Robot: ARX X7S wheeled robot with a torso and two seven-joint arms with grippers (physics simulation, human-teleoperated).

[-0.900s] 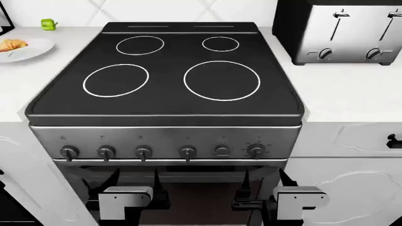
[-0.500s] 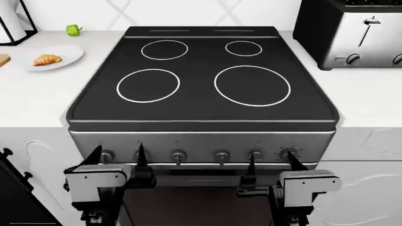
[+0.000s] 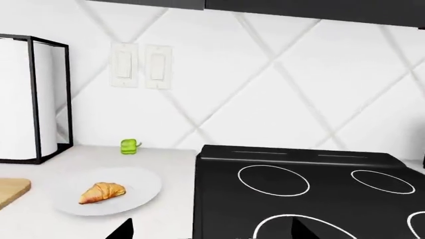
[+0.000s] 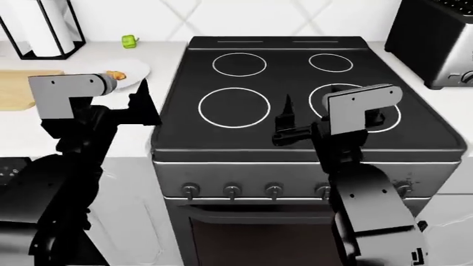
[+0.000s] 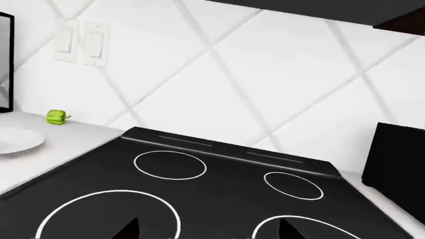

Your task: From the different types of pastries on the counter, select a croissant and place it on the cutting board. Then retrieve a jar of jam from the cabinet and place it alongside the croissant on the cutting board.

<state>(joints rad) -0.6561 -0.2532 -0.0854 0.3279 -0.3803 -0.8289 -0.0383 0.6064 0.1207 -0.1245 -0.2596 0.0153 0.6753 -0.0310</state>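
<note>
The golden-brown croissant (image 3: 103, 191) lies on a white plate (image 3: 136, 199) on the white counter (image 3: 166, 159), left of the stove. In the head view the croissant (image 4: 115, 74) shows partly behind my left wrist. The end of the wooden cutting board (image 3: 9, 189) lies left of the plate, also in the head view (image 4: 19, 87). My left gripper (image 3: 209, 232) is open and empty, raised near the stove's left edge (image 4: 127, 98). My right gripper (image 5: 207, 231) is open and empty above the stove's front right (image 4: 325, 113). The pale pastry and jam jar are out of view.
A black glass cooktop (image 4: 296, 94) fills the middle. A paper-towel holder (image 4: 43, 25) and a small green pepper (image 4: 130, 40) stand by the back wall. A toaster (image 4: 436, 39) stands at the right. A dark cabinet underside (image 3: 299, 7) hangs overhead.
The view has shifted left, bringing the plate, board and towel holder further in. Both arms have risen from in front of the oven knobs to above cooktop height.
</note>
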